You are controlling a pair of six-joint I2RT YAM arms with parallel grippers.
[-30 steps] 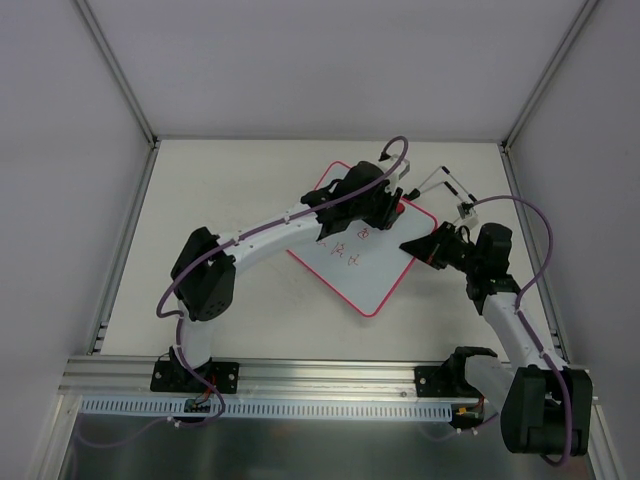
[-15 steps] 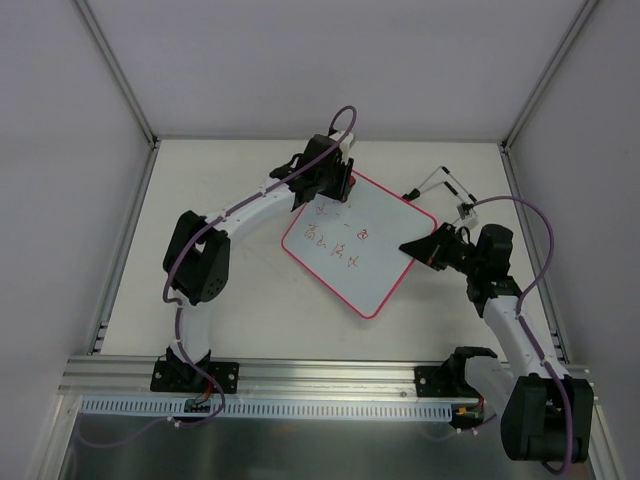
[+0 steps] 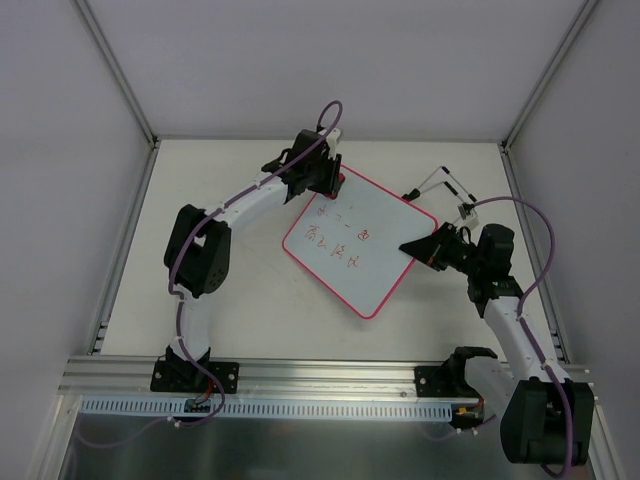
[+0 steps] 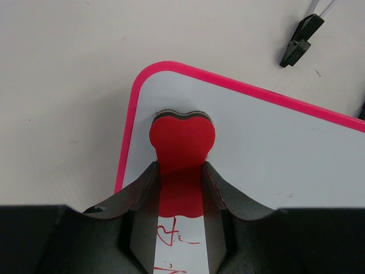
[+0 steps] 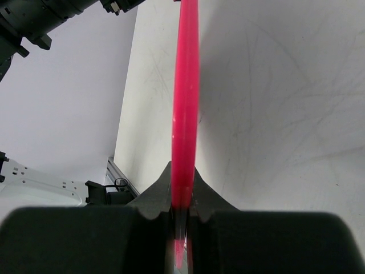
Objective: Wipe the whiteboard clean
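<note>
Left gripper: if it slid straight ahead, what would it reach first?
Probably the pink frame of the whiteboard, at the corner just ahead of the eraser the left gripper holds; then bare table. The clip lies off to the right.

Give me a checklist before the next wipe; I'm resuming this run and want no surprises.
1. Hold on the eraser by the left gripper: ok, shut on it.
2. Position of the eraser over the whiteboard: ok, at a corner.
3. Flat contact with the whiteboard: cannot tell.
4. Hold of the right gripper on the whiteboard's frame: ok, shut on it.
5. Red writing wiped: not ok, marks remain.
6. Black clip out of the wiping path: ok, on the table beyond the frame.
</note>
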